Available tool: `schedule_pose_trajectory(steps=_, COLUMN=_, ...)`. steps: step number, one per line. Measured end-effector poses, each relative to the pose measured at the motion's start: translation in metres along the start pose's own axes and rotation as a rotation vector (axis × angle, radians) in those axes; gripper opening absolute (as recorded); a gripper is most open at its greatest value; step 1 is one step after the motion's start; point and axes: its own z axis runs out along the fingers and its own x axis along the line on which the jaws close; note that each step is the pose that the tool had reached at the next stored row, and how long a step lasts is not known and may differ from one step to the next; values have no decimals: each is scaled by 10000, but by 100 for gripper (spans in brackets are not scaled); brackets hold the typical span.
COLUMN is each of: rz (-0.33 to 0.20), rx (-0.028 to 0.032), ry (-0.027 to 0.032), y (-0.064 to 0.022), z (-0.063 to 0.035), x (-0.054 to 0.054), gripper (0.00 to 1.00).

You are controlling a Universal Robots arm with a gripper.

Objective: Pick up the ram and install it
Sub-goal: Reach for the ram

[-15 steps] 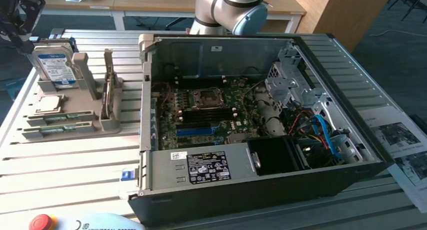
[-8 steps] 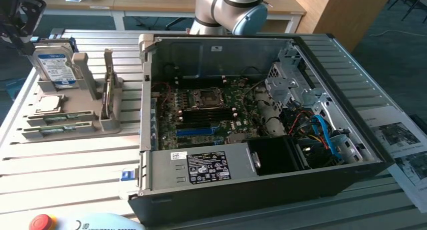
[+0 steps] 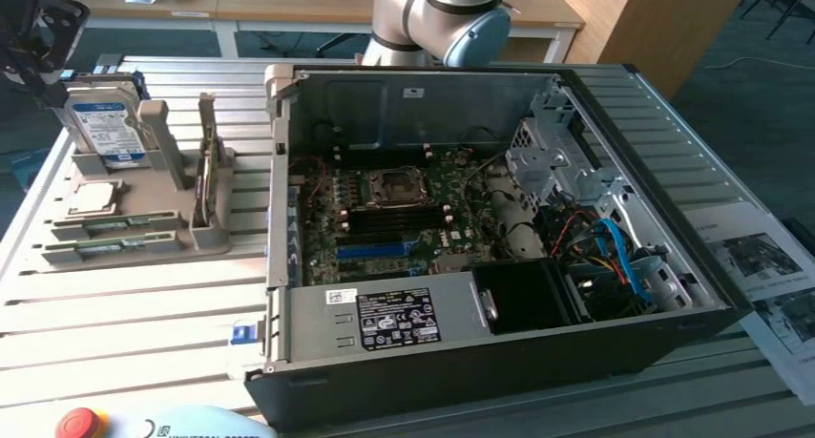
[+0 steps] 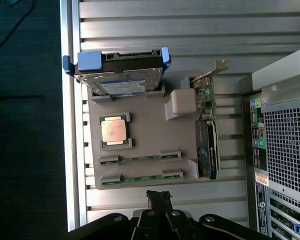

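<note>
The gripper (image 4: 159, 199) sits closest to the wrist camera. Its black fingers (image 4: 154, 196) are pressed together with nothing between them, and they hang above the slatted table (image 4: 190, 30), touching no part.

Just past the fingertips lies the ram (image 4: 141, 178), a long thin green stick seen edge-on. It sits in a slot along the outer edge of the grey holder (image 4: 150, 135), with pale clips at both ends. A second green stick (image 4: 140, 159) lies parallel just beside it, one slot further in. Beyond that comes the square silver processor (image 4: 115, 131), then the hard drive (image 4: 121, 75), which stands on edge between blue brackets. An expansion card (image 4: 207, 130) stands upright in the side of the holder that faces the computer case (image 4: 285, 150).

In the exterior view, the holder is at the left of the frame. There the ram (image 3: 109, 248) lies along the holder's front edge, low and flat, well apart from the open case (image 3: 510, 381) that takes up the middle and right. The motherboard (image 3: 382, 219) lies exposed inside. A red button (image 3: 79, 424) shows at the lower left corner.
</note>
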Motion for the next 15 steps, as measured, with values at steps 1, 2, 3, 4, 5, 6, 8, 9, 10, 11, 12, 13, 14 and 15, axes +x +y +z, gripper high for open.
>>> schedule_pose_trajectory(steps=1, rz=0, rx=0, ry=0, y=0, z=0, x=0, gripper=10)
schedule_pose_trajectory(steps=2, rz=0, rx=0, ry=0, y=0, z=0, x=0, gripper=10)
schedule_pose_trajectory(steps=3, rz=0, rx=-1, ry=-1, y=0, z=2, x=0, gripper=10)
schedule_pose_trajectory(steps=4, rz=1, rx=-2, ry=-2, y=1, z=5, x=0, gripper=10)
schedule_pose_trajectory(steps=5, rz=0, rx=-1, ry=-1, y=1, z=7, x=0, gripper=10)
schedule_pose_trajectory(steps=6, rz=0, rx=-1, ry=-2, y=3, z=11, x=1, gripper=10)
schedule_pose_trajectory(steps=8, rz=1, rx=-1, ry=-2, y=7, z=18, x=2, gripper=10)
schedule_pose_trajectory(steps=9, rz=1, rx=0, ry=-1, y=10, z=21, x=2, gripper=10)
schedule_pose_trajectory(steps=10, rz=1, rx=0, ry=-1, y=13, z=25, x=3, gripper=10)
schedule_pose_trajectory(steps=11, rz=0, rx=-1, ry=-1, y=14, z=30, x=2, gripper=10)
schedule_pose_trajectory(steps=12, rz=-1, rx=-1, ry=-1, y=15, z=32, x=2, gripper=10)
schedule_pose_trajectory(steps=13, rz=-1, rx=1, ry=1, y=15, z=32, x=2, gripper=10)
schedule_pose_trajectory(steps=14, rz=-1, rx=1, ry=1, y=15, z=32, x=3, gripper=10)
schedule_pose_trajectory(steps=15, rz=0, rx=-1, ry=0, y=15, z=33, x=3, gripper=10)
